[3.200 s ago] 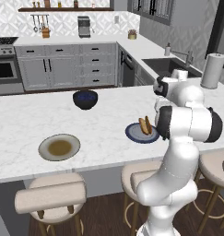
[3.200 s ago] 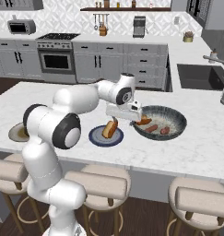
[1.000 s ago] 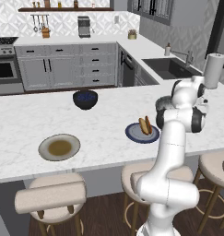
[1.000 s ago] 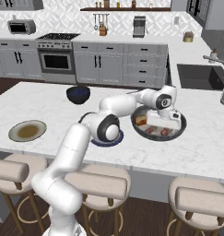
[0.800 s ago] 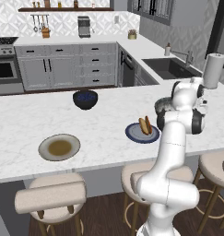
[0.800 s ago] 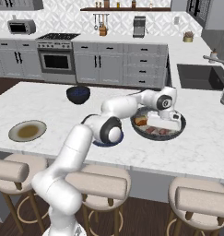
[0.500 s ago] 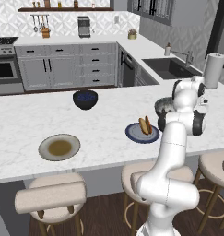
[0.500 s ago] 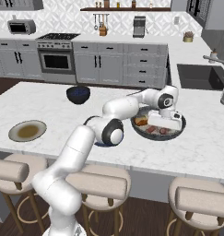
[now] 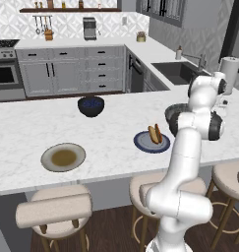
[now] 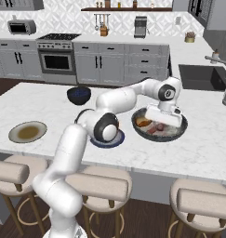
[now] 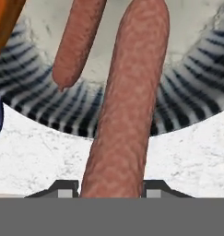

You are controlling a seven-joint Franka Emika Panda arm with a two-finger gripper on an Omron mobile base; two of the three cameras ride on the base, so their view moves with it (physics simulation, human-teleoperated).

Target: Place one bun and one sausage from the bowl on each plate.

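1. White marble counter [image 10: 198, 139] with stools in front carries everything here; grey cabinets, a range and a sink stand behind it.
2. Nearest the stools on the arm's side sits the blue plate [image 9: 151, 141], holding one bun [image 9: 155, 134] (in the right base view the robot's elbow covers most of this plate).
3. Well apart to the left lies the beige plate [image 9: 63, 157] with its brown centre and no food on it.
4. Beside the blue plate sits the grey bowl [image 10: 178, 131]. Inside it, in the right base view, lie a tan bun [image 10: 143, 122] at the left and reddish pieces near the middle, too small to tell apart.
5. Up close, the hand view shows one sausage [image 11: 125, 106] running up from between the finger tips [image 11: 63, 189], with a second sausage [image 11: 76, 41] lying beside it on the bowl's pale floor and ribbed wall.
6. An orange sliver, probably the bun, is cut off at the top left corner of that view.
7. Arm pose: it rises from the base, bends at the elbow over the blue plate, and reaches down so the gripper [image 10: 162, 122] points into the bowl.
8. Fingers stand narrow, one on each side of the nearer sausage, clamped on it (whether it is lifted off the bowl cannot be told).
9. Farther back on the counter stands a dark-blue bowl [image 9: 91, 106].
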